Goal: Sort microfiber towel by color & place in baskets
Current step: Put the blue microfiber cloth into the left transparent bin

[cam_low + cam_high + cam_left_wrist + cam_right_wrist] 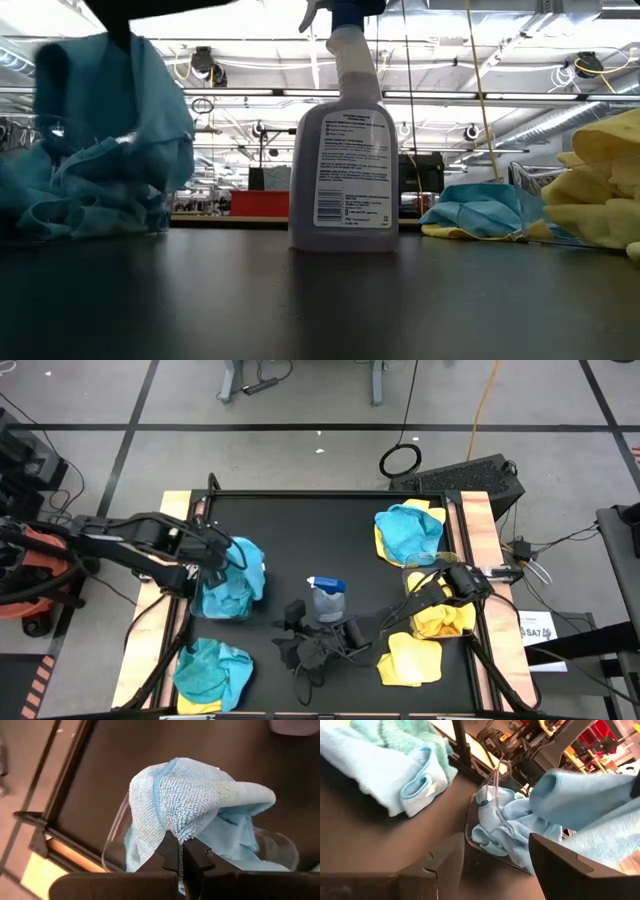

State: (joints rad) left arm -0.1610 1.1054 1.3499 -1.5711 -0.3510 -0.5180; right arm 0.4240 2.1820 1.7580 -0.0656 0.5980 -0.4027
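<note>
Left gripper jaws clamped on a teal towel draping forward over the clear basket directly below, right gripper jaws apart, moving near the spray bottle.

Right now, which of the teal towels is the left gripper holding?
The teal towel at the left-hand basket, pinched by the shut left gripper. The teal pile at the near left corner and the one on yellow cloths at the far right lie untouched.

Left pincer over teal towel at table left; spray bottle centre; yellow towels right.
</note>
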